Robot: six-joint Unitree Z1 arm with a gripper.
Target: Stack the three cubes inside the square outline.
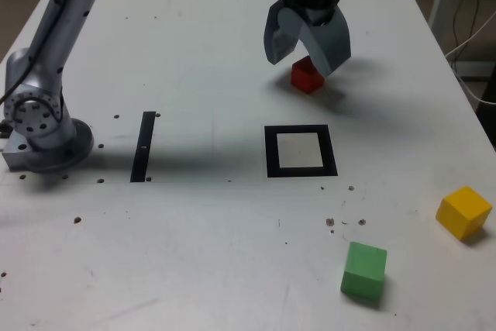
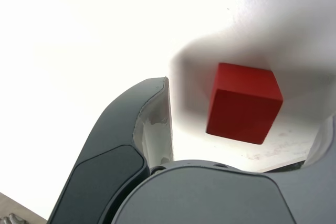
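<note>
Green first: nearest the exterior camera sits the small matte green cube (image 1: 364,270), free on the white tabletop (image 1: 194,253), with the small matte yellow cube (image 1: 463,212) a little farther back toward the exterior view's right edge. Both look like light, rigid, solid blocks with flat faces and crisp corners, probably easy to pinch across two opposite sides, the dull finish offering fair friction. Beyond them lies the flat black square outline with its white centre (image 1: 301,169), nothing on it, and to the exterior view's left a narrow black strip (image 1: 142,146) beside the arm's grey base (image 1: 43,133). Farthest back rests the small matte red cube (image 1: 307,75), well apart from the outline. The dark grey gripper (image 1: 308,43) hangs over it with jaws spread wide, holding nothing; in the wrist view the red cube (image 2: 242,102) sits between the jaws, turned somewhat askew to the one finger (image 2: 152,124) shown clearly. Squaring the pads to two parallel faces, mid-height, seems the safest hold, since a corner grip could let so light a block twist or skid.
</note>
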